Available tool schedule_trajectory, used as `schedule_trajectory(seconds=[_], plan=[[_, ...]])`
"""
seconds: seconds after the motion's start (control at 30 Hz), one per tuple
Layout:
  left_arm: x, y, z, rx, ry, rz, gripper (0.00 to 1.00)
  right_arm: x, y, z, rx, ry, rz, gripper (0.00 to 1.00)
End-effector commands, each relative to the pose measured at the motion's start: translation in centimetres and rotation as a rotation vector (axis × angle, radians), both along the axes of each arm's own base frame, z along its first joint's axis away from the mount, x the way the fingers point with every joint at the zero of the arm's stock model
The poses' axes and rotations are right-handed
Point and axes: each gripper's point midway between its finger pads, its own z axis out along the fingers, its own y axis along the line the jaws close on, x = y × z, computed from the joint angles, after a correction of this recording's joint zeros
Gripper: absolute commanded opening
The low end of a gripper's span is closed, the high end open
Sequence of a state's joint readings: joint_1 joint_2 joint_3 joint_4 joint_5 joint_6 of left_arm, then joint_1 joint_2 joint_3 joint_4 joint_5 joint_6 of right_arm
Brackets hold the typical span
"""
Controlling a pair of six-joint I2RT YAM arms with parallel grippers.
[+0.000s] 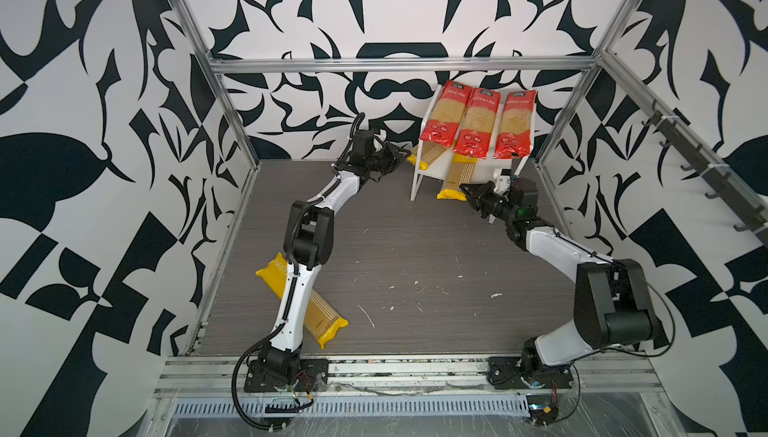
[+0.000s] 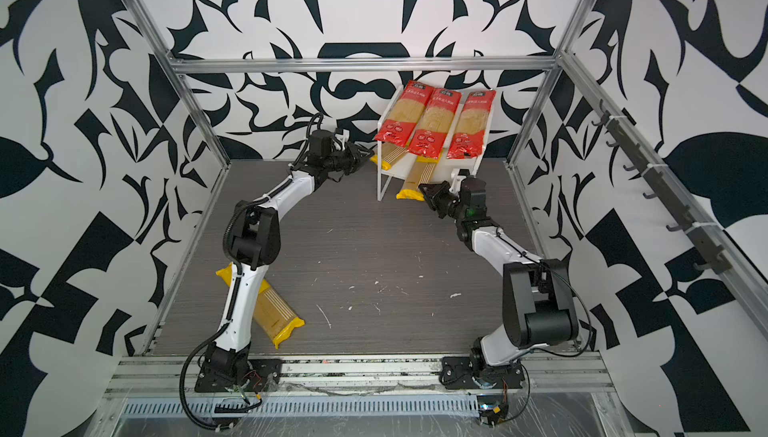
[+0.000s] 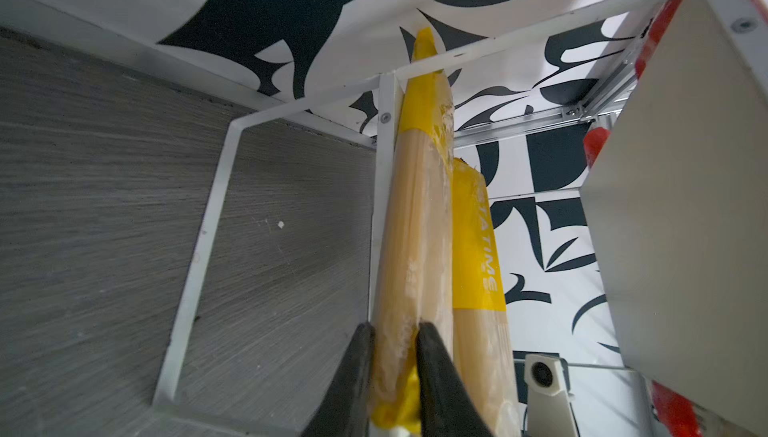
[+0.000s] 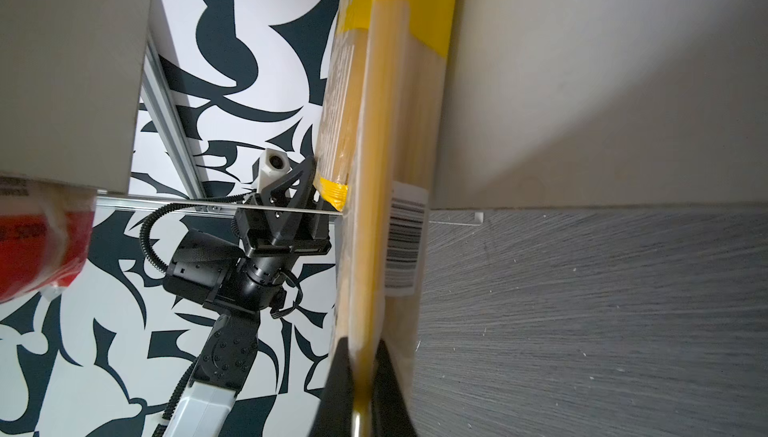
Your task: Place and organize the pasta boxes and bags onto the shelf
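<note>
Pinching the near end of the first yellow packet [image 3: 415, 227], the left gripper [image 3: 395, 331] has its black jaws pressed onto the wrapper. The packet runs straight ahead of the fingertips, hard against the white side post of the shelf [image 1: 417, 177], and its far tip pokes past the rear rail. Holding it by the end probably lets the arm steer the whole length along that post and keep it square in the lower tier.

Just beside it, on the side away from the post, lies the second yellow packet [image 4: 386, 144]. The right gripper [image 4: 361, 343] clamps that packet's thin edge at the end nearest itself. From those fingertips it reaches in under the top board, while its near end overhangs the shelf front. An end grip here probably suits pushing it deeper.

Gripped this way, the pair can likely be packed tight to one side, leaving room for a third.

Above both grippers, three red packets [image 1: 476, 123] fill the top tier side by side, hanging over its front edge. Far behind the left gripper, by that arm's base, a loose yellow packet [image 1: 320, 314] lies on the table [image 1: 415, 268], not yet shelved.
</note>
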State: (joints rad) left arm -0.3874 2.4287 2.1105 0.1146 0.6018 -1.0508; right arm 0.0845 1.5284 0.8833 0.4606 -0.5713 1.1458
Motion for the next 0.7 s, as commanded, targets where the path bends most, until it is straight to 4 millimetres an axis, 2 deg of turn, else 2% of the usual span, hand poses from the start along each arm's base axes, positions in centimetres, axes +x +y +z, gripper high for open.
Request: schedule_trajectory(seconds=[0.0, 0.2, 0.37, 0.53, 0.67], plan=[[-2.0, -1.2, 2.4, -0.018, -0.044, -0.052, 0.2, 0.3, -0.3, 5.5, 0.007, -0.204, 0.001, 0.0], [-4.4, -2.1, 4.4, -0.033, -0.08, -0.079, 0.17, 0.8, -0.4, 5.6, 0.011, -0.216, -0.006, 0.0], [-5.6, -3.8, 6.2, -0.058, -0.114, -0.133, 0.18, 0.7, -0.4, 5.7, 0.007, -0.221, -0.01, 0.0], [-7.2, -5.2, 5.2, -0.06, -0.08, -0.182, 0.21, 0.7, -0.6, 6.2, -0.012, -0.23, -0.014, 0.0], [-8.3, -4.8, 4.7, -0.066, -0.069, -0.18, 0.22, 1.1, -0.9, 6.5, -0.068, -0.24, -0.02, 0.0]])
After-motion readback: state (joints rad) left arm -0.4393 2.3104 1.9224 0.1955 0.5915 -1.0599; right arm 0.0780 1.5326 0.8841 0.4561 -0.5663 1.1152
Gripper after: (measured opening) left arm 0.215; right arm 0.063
